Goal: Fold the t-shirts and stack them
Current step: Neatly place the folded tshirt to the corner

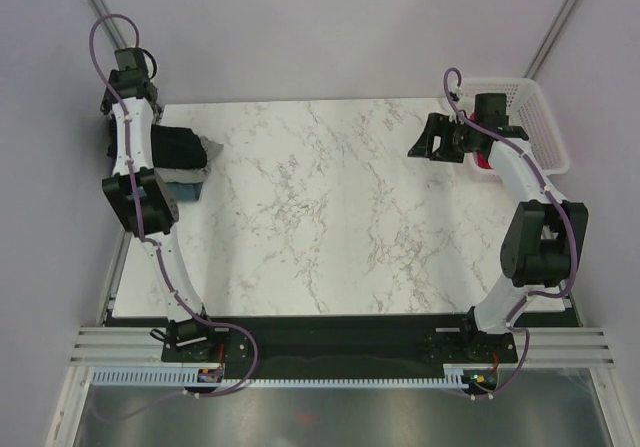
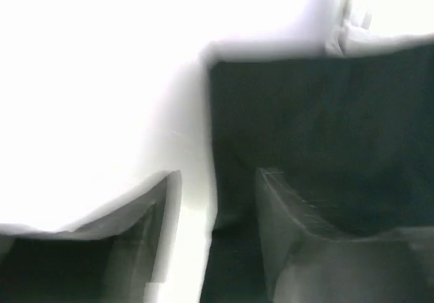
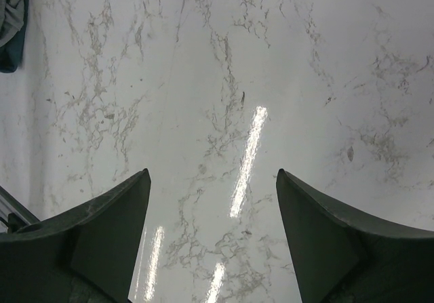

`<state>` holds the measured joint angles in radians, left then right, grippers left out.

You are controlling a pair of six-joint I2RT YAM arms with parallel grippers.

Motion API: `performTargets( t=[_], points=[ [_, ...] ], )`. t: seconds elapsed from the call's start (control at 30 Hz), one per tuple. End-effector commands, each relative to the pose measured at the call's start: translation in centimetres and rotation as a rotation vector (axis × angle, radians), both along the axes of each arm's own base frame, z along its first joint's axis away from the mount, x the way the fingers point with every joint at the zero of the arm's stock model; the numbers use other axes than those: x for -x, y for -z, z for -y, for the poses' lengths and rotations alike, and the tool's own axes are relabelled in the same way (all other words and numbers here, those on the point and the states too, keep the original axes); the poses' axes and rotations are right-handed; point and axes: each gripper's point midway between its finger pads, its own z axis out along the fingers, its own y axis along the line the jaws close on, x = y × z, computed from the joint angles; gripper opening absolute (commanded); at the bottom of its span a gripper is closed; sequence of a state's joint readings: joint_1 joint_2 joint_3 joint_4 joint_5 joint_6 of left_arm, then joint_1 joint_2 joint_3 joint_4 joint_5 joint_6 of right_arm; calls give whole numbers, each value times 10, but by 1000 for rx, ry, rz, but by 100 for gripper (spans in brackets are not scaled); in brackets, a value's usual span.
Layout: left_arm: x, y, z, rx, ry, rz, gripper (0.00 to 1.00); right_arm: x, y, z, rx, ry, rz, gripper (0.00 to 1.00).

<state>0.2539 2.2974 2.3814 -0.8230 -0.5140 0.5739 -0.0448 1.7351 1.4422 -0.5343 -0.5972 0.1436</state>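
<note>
A folded pile is seen at the left edge of the table (image 1: 330, 217). The black t-shirt (image 1: 182, 149) is laid on top, with the grey one (image 1: 211, 153) showing at its right side and the blue one (image 1: 186, 189) showing beneath at the near side.

The left gripper (image 2: 213, 242) is moving well above the black t-shirt's edge, its fingers spread and nothing pinched between them (only bare tabletop and the cloth's edge are seen in the gap). The right gripper (image 3: 211, 235) is held above bare marble near the basket (image 1: 540, 117), its fingers wide apart and empty.

A patch of crimson-pink cloth (image 1: 484, 163) is glimpsed by the basket's near wall, mostly hidden by the right arm; whether it lies inside cannot be told.

Three shirts are judged to be folded and stacked. The crimson-pink one is judged to remain to be fetched, folded and added to the pile.
</note>
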Motion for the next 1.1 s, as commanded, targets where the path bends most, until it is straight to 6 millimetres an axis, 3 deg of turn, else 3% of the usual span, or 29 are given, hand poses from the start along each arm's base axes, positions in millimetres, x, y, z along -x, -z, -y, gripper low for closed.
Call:
performTargets(
  t=[0.0, 0.03, 0.07, 0.13, 0.23, 0.37, 0.4, 0.43, 0.5, 0.53, 0.6, 0.63, 0.73, 0.87, 0.9, 1.07],
  points=[
    [-10, -75, 3, -123, -29, 209, 76, 3, -16, 3, -2, 0, 53, 83],
    [-10, -70, 10, -129, -17, 196, 80, 4, -15, 5, 0, 3, 52, 83],
    [-15, -81, 25, -135, 10, 236, 88, 4, -16, 6, 2, 7, 53, 83],
    [-11, -100, 43, -129, 31, 292, 93, 4, -18, 8, 2, 12, 58, 83],
    [-12, -130, 85, -106, 101, 368, 99, 2, -24, 16, 8, 31, 74, 83],
    [-8, -156, 170, -1, 287, 453, 100, -1, -33, 31, 28, 75, 98, 84],
    [-4, -151, 186, 62, 314, 455, 100, -1, -38, 34, 28, 82, 110, 84],
    [3, -165, 209, 130, 395, 492, 100, -1, -42, 40, 31, 95, 119, 85],
    [17, -164, 247, 289, 453, 501, 100, -1, -51, 49, 46, 124, 142, 86],
    [29, -177, 274, 408, 537, 527, 100, -1, -54, 54, 48, 143, 144, 88],
    [47, -169, 302, 615, 555, 517, 100, 0, -57, 77, 119, 260, 143, 98],
    [55, -166, 320, 710, 603, 499, 100, 1, -56, 84, 145, 302, 141, 98],
    [76, -145, 339, 834, 621, 428, 100, 8, -58, 110, 199, 486, 117, 98],
    [86, -118, 339, 851, 583, 359, 100, 20, -72, 126, 246, 590, 127, 98],
    [88, -117, 339, 851, 583, 354, 100, 21, -82, 128, 257, 599, 148, 98],
    [96, -121, 340, 864, 593, 355, 100, 36, -96, 131, 292, 601, 156, 98]
  ],
)
